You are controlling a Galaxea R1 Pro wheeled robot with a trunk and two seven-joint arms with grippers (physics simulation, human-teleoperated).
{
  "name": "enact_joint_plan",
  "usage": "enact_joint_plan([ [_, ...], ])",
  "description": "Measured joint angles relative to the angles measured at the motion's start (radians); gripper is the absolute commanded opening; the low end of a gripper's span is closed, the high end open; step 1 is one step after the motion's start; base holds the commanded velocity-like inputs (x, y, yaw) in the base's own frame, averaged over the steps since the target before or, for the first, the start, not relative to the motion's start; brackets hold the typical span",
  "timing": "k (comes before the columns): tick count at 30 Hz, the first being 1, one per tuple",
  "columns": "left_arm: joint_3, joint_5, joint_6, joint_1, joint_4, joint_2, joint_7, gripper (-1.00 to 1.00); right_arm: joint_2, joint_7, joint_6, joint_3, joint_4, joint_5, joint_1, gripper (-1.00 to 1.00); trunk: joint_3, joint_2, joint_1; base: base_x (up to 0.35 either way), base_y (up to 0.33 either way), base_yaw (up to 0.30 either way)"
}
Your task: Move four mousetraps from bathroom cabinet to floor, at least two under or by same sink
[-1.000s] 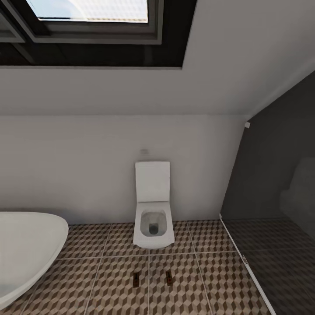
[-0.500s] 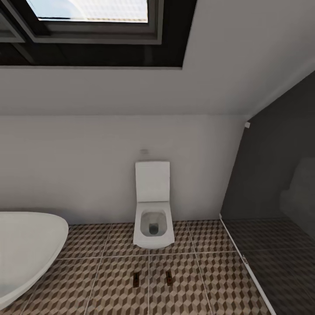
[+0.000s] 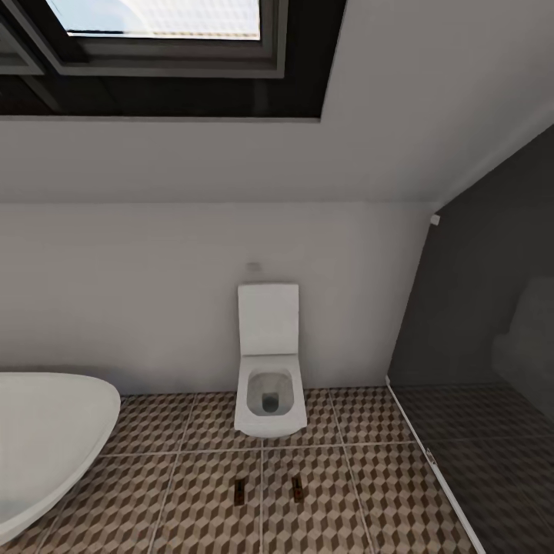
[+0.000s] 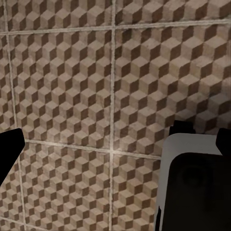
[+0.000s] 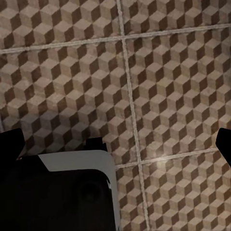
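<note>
Head view: two mousetraps (image 3: pixel 241 492) lie flat on the cube-patterned bathroom floor (image 3: pixel 362 492), side by side but apart, one either side of a grout line, both well in front of the white wall-hung toilet (image 3: pixel 268 369). White bathtub (image 3: pixel 46 438) rim at near left; dark glass partition (image 3: pixel 477 331) at right; skylight (image 3: pixel 161 19) overhead. Judged: these two are set down here as floor placements, yet no sink is near them, so the sink condition looks unmet. Left wrist view: left tool (image 4: pixel 113 144), dark fingertips at opposite frame edges, spread wide, nothing between, hanging over bare tile. Right wrist view: right tool (image 5: pixel 118 142), likewise spread and empty over tile. Remaining traps and cabinet: location not established.
</note>
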Motion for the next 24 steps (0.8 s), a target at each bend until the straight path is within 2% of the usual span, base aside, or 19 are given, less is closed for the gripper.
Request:
enact_joint_plan([
  [24, 0.000, 0.000, 0.000, 0.000, 0.000, -0.001, 0.000, 1.00, 0.018, 0.000, 0.000, 0.000, -0.002, -0.002, 0.000, 1.00, 0.000, 0.000, 0.000, 0.000, 0.000, 0.000],
])
